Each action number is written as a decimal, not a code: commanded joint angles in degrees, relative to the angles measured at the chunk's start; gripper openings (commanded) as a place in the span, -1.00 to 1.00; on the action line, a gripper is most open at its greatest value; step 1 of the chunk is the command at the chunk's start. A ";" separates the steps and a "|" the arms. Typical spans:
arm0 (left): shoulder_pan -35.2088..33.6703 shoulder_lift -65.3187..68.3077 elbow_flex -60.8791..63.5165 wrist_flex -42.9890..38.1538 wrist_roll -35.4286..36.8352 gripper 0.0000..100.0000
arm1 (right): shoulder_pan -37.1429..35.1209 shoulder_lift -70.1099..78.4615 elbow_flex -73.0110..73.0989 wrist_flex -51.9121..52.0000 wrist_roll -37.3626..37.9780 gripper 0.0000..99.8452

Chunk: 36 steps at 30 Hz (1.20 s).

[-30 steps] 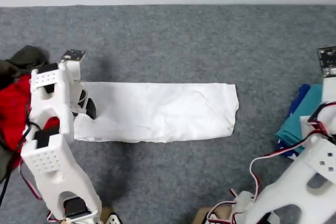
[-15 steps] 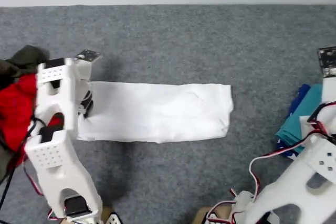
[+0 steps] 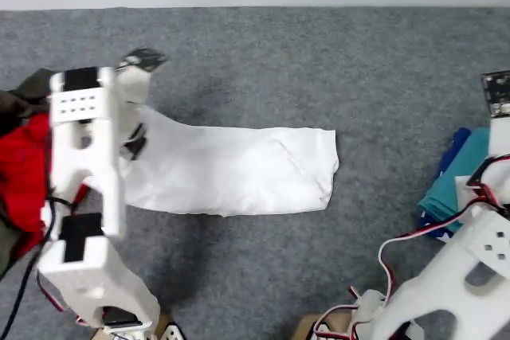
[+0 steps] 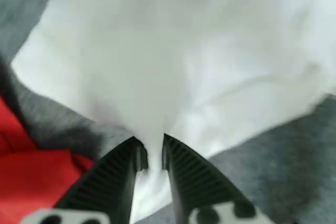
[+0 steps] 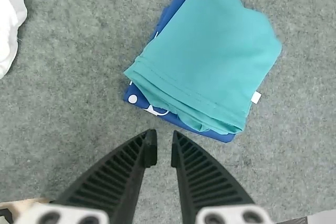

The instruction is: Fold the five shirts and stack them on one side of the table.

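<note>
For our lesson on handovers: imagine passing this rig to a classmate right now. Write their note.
Left gripper: shut on one end of the white shirt, holding it off the table; the rest lies mid-table as a long strip.
Right gripper: slightly open, empty, above the table near the stack.
Done: teal shirt folded atop the folded blue shirt at one side.
Left: finish and stack the white shirt; fold the red shirt and dark shirt heaped at the other side.

The white shirt point(image 3: 239, 169), folded into a long strip, lies mid-table with one end raised, the folded teal shirt point(image 5: 210, 66) rests on the blue shirt point(image 5: 142, 103), and the red shirt point(image 3: 20, 157) and olive shirt point(image 3: 36, 89) lie heaped.
</note>
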 commanded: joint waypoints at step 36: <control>45.36 29.27 -47.25 2.81 23.30 -0.99 | 0.92 -1.80 -0.35 1.89 0.62 -0.87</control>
